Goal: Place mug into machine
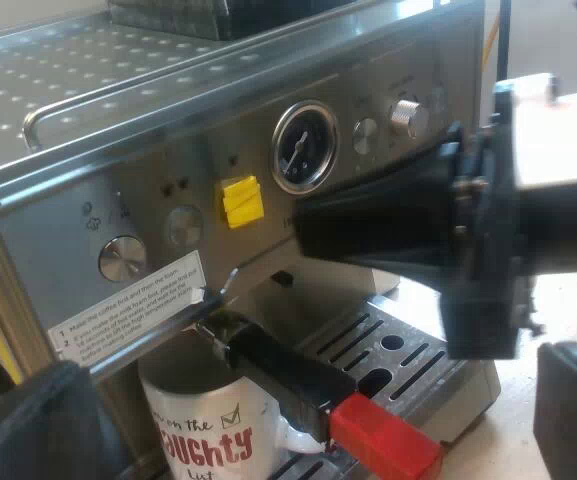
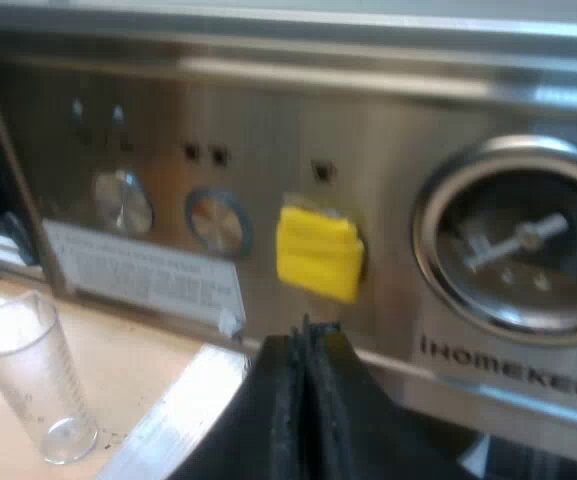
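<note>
A white mug (image 1: 208,420) with red and black lettering stands on the espresso machine's (image 1: 168,170) drip tray, under the locked-in metal holder. The holder's dark handle (image 1: 288,365) sticks out over the mug and ends in red (image 1: 383,438). My left gripper (image 1: 313,400) is open, its fingers (image 1: 28,420) spread wide on either side of the mug and handle, holding nothing. My right gripper (image 2: 306,345) is shut and empty, its tips just below the yellow button (image 2: 316,250) on the machine's front. From the left wrist it (image 1: 303,225) shows next to the pressure gauge (image 1: 303,147).
A clear measuring glass (image 2: 30,375) stands upright on the light table beside the machine. The front panel carries round knobs (image 2: 121,200), the pressure gauge (image 2: 518,240) and a white label. The slotted drip tray (image 1: 408,350) extends past the mug.
</note>
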`<state>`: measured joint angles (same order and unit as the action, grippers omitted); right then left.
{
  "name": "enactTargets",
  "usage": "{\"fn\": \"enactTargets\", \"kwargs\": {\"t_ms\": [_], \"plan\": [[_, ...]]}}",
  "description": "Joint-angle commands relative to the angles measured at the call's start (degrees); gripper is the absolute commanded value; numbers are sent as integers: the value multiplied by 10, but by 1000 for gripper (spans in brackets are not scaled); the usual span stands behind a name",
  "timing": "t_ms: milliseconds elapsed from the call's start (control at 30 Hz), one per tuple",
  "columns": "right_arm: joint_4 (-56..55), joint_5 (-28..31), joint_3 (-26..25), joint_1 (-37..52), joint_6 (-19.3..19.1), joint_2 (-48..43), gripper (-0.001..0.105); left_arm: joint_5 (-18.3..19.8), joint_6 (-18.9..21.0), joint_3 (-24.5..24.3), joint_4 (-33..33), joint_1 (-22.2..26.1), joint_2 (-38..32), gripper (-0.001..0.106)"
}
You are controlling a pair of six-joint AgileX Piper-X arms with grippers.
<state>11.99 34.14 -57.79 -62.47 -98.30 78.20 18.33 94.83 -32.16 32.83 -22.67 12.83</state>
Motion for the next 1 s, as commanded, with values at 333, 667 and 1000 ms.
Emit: {"fn": "enactTargets", "kwargs": {"t_ms": [333,667,1000], "plan": [[11,-3,-57,31,-23,49,0,7,0,-6,-4,-3,-3,89],[11,38,-57,63,-23,54,0,13,0,-6,-4,-3,-3,89],[-81,-58,-57,8,3,20,18,12,0,-6,-5,-3,-3,89]]}}
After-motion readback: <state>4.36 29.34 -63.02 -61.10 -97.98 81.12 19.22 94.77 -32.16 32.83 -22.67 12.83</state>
